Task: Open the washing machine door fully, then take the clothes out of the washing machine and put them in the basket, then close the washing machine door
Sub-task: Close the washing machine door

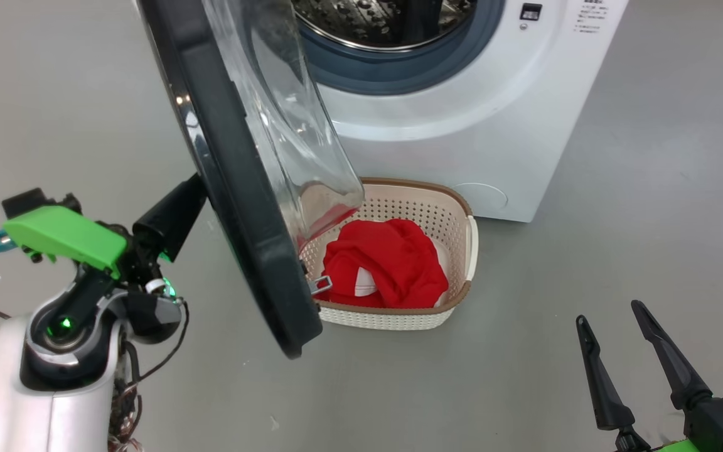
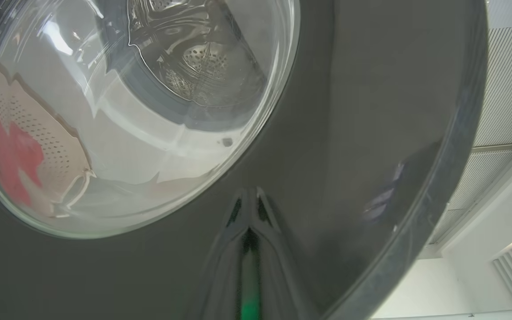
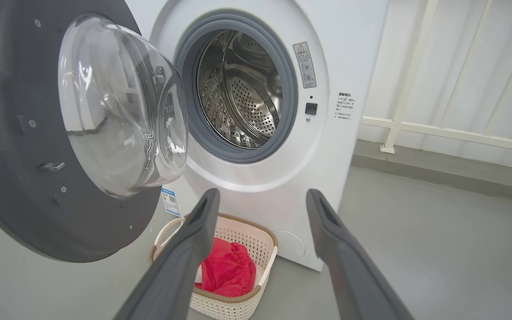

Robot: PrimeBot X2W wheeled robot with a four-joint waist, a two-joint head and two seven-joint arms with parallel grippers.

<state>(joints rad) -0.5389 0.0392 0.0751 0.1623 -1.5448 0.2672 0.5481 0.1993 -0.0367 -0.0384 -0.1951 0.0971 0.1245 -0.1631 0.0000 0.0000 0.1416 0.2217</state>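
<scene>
The washing machine door [image 1: 236,188] stands open, its black rim edge-on to me and its clear glass bowl [image 3: 118,106] facing the washing machine [image 1: 462,125]. My left gripper [image 1: 179,210] is shut, and its tips rest against the door's glossy outer face [image 2: 362,111]. In the left wrist view the left gripper [image 2: 249,231] meets its own reflection there. The steel drum [image 3: 242,89] shows no fabric. The red clothes [image 1: 386,260] lie in the basket [image 1: 462,220] on the floor below the door. My right gripper [image 1: 609,312] hangs open and empty at the lower right, well clear of the basket.
Grey floor surrounds the machine. A white railing [image 3: 416,124] and a wall run behind it to the right. The door's lower edge overhangs the basket's left side.
</scene>
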